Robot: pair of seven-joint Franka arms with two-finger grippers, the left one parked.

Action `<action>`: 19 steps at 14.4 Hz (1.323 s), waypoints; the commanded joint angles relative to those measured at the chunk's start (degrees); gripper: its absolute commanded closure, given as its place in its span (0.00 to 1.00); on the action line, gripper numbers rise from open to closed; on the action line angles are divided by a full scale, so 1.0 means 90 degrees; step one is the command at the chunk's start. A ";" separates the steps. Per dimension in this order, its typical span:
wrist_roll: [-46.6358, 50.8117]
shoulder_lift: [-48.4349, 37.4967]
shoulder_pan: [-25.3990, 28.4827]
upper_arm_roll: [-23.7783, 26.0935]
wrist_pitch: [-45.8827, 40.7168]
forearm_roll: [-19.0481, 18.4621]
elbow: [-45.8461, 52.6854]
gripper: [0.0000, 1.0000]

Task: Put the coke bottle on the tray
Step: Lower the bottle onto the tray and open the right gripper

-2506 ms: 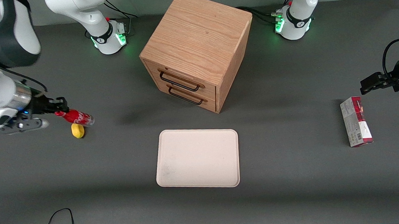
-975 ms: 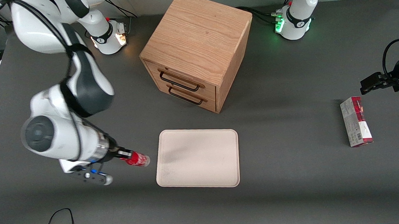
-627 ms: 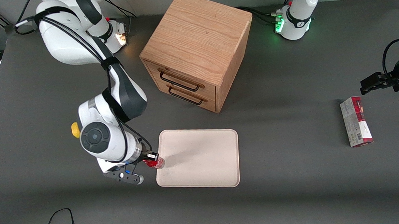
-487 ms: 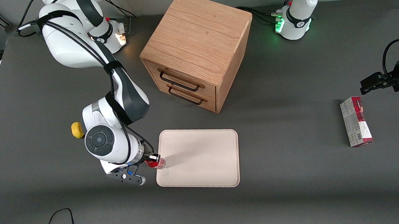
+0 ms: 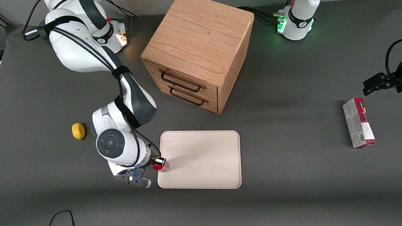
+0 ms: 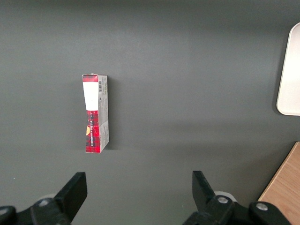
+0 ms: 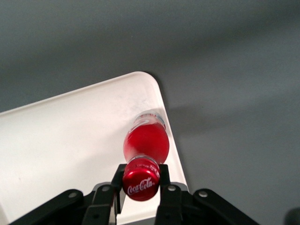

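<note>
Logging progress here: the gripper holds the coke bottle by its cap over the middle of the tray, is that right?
Not quite. The gripper does hold the coke bottle by its cap, but over the tray's rim near a corner, toward the working arm's end, not its middle. The right wrist view shows this.

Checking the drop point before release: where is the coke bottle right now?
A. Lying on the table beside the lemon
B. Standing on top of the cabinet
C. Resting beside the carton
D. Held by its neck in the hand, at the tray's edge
D: the hand grips the coke bottle below its cap, over the tray edge nearest the working arm.
</note>
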 commanded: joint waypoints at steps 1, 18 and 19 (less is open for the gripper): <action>0.0391 0.0209 0.0134 -0.0006 0.0103 -0.0148 0.0311 1.00; 0.0381 0.0113 0.0203 -0.0006 0.0075 -0.0489 0.0252 0.00; 0.0314 -0.0004 0.0183 -0.0006 -0.0139 -0.0499 0.0252 0.00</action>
